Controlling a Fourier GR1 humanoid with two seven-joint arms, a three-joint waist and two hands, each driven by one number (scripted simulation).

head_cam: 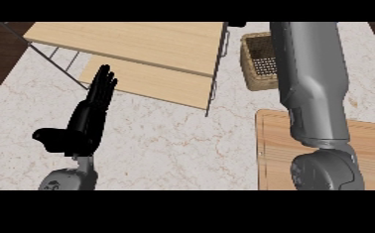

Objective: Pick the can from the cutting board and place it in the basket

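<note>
Right forearm (313,86) stretches to the top right, covering part of the basket (258,61); its hand and the can unseen, grasp unknowable; left hand (86,115) rests open, lower left

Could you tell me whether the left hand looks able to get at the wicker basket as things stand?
Probably not easily. The left hand rests open at the view's left, while the wicker basket sits far right, beyond the wooden shelf rack, with the right forearm lying partly across it.

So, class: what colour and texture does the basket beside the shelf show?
The basket is tan-brown with a woven wicker pattern, seen in the head view; the forearm hides part of it.
</note>
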